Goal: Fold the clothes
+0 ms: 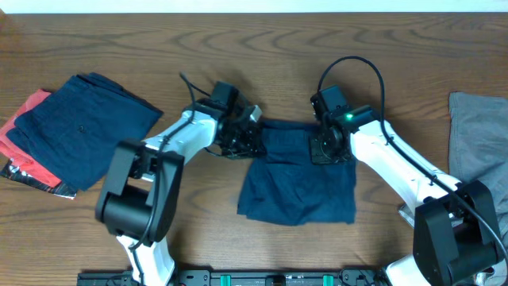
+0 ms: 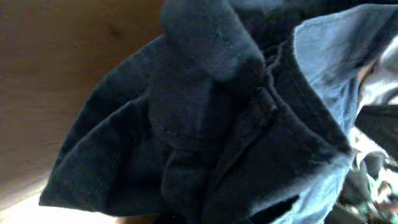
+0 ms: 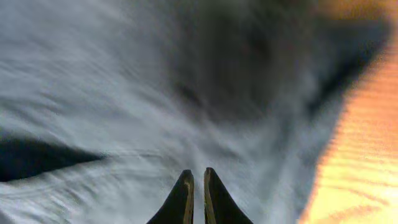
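Note:
The navy shorts (image 1: 298, 187) lie mid-table, their top edge stretched between my two grippers. My left gripper (image 1: 242, 141) is at the top left corner. In the left wrist view bunched navy fabric (image 2: 205, 124) fills the frame and hides the fingers, so it looks shut on the shorts. My right gripper (image 1: 329, 145) is at the top right corner. Its fingertips (image 3: 196, 177) are almost together against blurred navy fabric (image 3: 124, 93). A folded navy garment (image 1: 83, 131) lies on a red garment (image 1: 22, 131) at far left. A light grey garment (image 1: 480, 135) lies at far right.
The wooden table (image 1: 262, 48) shows bare wood behind the arms and between the shorts and the side piles. The arm bases stand at the front edge. A strip of table (image 3: 367, 143) shows at the right of the right wrist view.

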{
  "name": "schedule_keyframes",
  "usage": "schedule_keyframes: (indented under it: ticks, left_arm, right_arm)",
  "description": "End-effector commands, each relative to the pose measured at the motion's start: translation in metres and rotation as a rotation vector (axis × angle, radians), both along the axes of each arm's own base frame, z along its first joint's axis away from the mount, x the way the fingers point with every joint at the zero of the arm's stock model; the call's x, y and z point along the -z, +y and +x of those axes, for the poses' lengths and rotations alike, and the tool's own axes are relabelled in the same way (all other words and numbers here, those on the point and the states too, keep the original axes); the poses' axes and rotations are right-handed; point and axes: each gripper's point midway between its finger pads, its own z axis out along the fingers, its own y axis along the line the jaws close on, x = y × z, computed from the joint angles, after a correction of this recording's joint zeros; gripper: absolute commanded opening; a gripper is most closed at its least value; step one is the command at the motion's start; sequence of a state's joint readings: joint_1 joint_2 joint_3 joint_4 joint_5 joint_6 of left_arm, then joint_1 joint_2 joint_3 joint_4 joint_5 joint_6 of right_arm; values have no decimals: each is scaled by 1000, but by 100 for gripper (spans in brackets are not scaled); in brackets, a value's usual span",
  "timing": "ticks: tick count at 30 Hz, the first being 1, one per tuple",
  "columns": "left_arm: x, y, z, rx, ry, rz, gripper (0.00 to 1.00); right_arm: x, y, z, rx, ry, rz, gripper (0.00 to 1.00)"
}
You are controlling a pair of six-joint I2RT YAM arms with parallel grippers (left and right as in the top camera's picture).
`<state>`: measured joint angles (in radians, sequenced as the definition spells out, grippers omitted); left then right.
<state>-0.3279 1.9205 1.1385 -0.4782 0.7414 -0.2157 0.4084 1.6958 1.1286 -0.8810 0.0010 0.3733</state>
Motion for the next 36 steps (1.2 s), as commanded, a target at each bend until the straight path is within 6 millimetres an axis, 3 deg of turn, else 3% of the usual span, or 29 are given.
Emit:
schedule_keyframes:
  ticks: [1,4,10,15,19,25,32,33,34,35,36]
  left_arm:
    - [-28,40,26,-89,-148,96,6]
    - [-54,90,47,-215,-245,214,6]
    - [-133,214,70,-501,-426,416,6]
    - [-176,329,69,-784,-523,591,6]
    - [-191,400,61,-968,-569,665,6]
    - [-182,453,40,-1145,-506,680,7]
    - [-164,469,28,-1189,-433,685,10]
    - [-164,469,28,-1188,-431,685,17]
    - [-164,469,28,-1188,-431,685,30]
    - [-164,469,28,-1188,-431,685,51]
    - [-164,469,28,-1188,-431,685,79]
  right_arm:
    - [-28,-19,18,51,-83,-12,7]
    - [-46,-34,22,90,-127,2,8]
    - [-71,-54,18,134,-176,11,9]
    - [-73,-57,12,130,-163,6,9]
    - [-72,-57,9,128,-150,7,9]
    - [-71,-57,4,127,-131,3,10]
    - [-71,-57,4,127,-131,3,10]
    - [-71,-57,4,127,-131,3,10]
    - [-71,-57,4,127,-131,3,10]
    - [-71,-57,4,127,-131,3,10]
    - [-71,-57,4,127,-131,3,10]
